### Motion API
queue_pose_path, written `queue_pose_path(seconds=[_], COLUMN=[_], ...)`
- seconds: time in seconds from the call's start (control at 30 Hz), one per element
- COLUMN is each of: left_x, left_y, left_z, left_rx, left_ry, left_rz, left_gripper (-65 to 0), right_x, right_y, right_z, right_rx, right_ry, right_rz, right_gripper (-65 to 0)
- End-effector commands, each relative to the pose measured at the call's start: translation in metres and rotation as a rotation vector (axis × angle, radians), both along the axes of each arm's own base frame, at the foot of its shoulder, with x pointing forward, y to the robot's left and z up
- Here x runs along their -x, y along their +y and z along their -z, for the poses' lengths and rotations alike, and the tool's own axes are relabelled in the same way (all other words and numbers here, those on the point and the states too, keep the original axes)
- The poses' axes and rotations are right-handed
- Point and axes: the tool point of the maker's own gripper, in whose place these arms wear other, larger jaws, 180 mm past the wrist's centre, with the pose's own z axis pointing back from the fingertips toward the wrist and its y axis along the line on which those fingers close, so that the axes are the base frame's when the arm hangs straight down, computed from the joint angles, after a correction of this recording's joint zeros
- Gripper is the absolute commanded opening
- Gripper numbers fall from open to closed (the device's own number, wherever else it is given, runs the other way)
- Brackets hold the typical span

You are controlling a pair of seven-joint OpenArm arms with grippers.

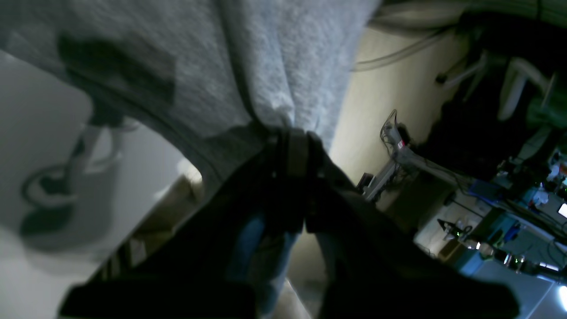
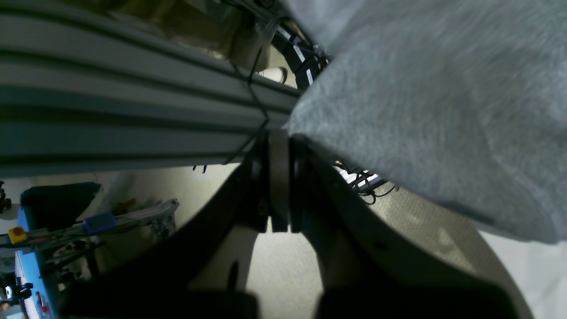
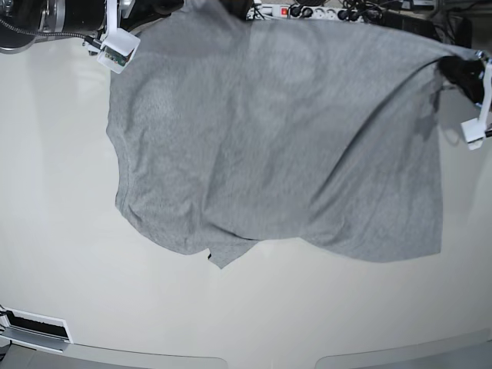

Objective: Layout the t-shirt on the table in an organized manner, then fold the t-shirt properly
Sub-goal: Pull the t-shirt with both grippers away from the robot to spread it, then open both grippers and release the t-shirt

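We see t-shirt (image 3: 277, 138) held up spread over table (image 3: 61, 231), plain grey side facing base view, lower edge lying on table. Left gripper (image 1: 290, 146) clamped on bunched shirt edge, at base view's right. Right gripper (image 2: 279, 146) clamped on other shirt edge, at base view's top left. We note cluttered benches (image 1: 509, 212) behind, blurred.
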Motion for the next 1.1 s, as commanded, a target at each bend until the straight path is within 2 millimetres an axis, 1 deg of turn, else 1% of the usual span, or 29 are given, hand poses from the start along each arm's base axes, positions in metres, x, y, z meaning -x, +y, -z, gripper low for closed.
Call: queue_pose_path(seconds=[0.0, 0.1, 0.13, 0.17, 0.2, 0.23, 0.27, 0.3, 0.33, 0.37, 0.4, 0.47, 0.5, 0.6, 0.67, 0.77, 0.83, 0.9, 0.93, 1.0, 1.07], left_x=[-0.009, -0.009, -0.009, -0.009, -0.009, -0.008, -0.009, -0.009, -0.009, -0.009, -0.009, -0.017, -0.023, -0.052, -0.071, -0.101, -0.119, -0.138, -0.148, -0.164, -0.170], left_y=[0.005, 0.004, 0.003, 0.002, 0.001, 0.001, 0.001, 0.001, 0.001, 0.002, 0.003, 0.007, 0.009, 0.011, 0.012, 0.010, 0.009, 0.006, 0.005, 0.004, 0.005], left_z=[-0.011, -0.010, -0.009, -0.009, -0.009, -0.008, -0.008, -0.009, -0.009, -0.009, -0.010, -0.015, -0.019, -0.035, -0.048, -0.065, -0.070, -0.072, -0.072, -0.067, -0.056], left_rx=[-0.009, -0.005, -0.001, 0.001, 0.004, 0.005, 0.005, 0.004, 0.004, 0.002, -0.003, -0.017, -0.023, -0.027, -0.027, -0.005, -0.012, -0.015, -0.016, -0.017, -0.010], left_ry=[-0.029, -0.030, -0.030, -0.030, -0.030, -0.030, -0.030, -0.031, -0.031, -0.031, -0.031, -0.052, -0.070, -0.165, -0.233, -0.352, -0.427, -0.500, -0.535, -0.584, -0.586], left_rz=[0.008, 0.007, 0.006, 0.005, 0.004, 0.004, 0.004, 0.005, 0.005, 0.005, 0.007, 0.010, 0.012, 0.006, -0.004, -0.034, -0.043, -0.079, -0.105, -0.159, -0.210], left_gripper=[-65.0, -65.0, -65.0, -65.0, -65.0, -59.1, -50.4, -40.9, -32.1, -25.8, -22.7, -22.1, -22.1, -22.1, -22.1, -22.2, -22.2, -22.2, -22.2, -22.1, -22.1], right_x=[-0.001, -0.002, -0.002, -0.003, -0.003, -0.003, -0.003, -0.003, -0.003, -0.003, -0.006, -0.015, -0.022, -0.051, -0.079, -0.129, -0.158, -0.189, -0.203, -0.228, -0.249], right_y=[0.004, 0.004, 0.003, 0.003, 0.003, 0.002, 0.001, 0.000, -0.001, -0.001, -0.001, -0.001, -0.004, -0.024, -0.039, -0.048, -0.052, -0.064, -0.068, -0.074, -0.074], right_z=[-0.009, -0.008, -0.008, -0.008, -0.008, -0.008, -0.007, -0.008, -0.009, -0.010, -0.014, -0.022, -0.023, -0.021, -0.024, -0.043, -0.060, -0.066, -0.066, -0.060, -0.046], right_rx=[-0.035, -0.032, -0.031, -0.029, -0.027, -0.022, -0.019, -0.016, -0.011, -0.007, -0.003, 0.014, 0.035, 0.133, 0.205, 0.234, 0.235, 0.240, 0.240, 0.234, 0.223], right_ry=[-0.018, -0.021, -0.023, -0.025, -0.026, -0.026, -0.026, -0.028, -0.032, -0.043, -0.067, -0.138, -0.168, -0.260, -0.354, -0.564, -0.678, -0.732, -0.741, -0.728, -0.687], right_rz=[-0.006, -0.007, -0.007, -0.007, -0.008, -0.010, -0.012, -0.017, -0.025, -0.034, -0.046, -0.064, -0.060, -0.011, 0.042, 0.147, 0.220, 0.300, 0.330, 0.353, 0.369], right_gripper=[-65.0, -65.0, -61.6, -53.7, -44.3, -34.8, -27.0, -21.6, -19.5, -19.6, -19.6, -19.7, -19.8, -19.8, -19.8, -19.8, -20.4, -23.6, -26.6, -31.6, -32.1])
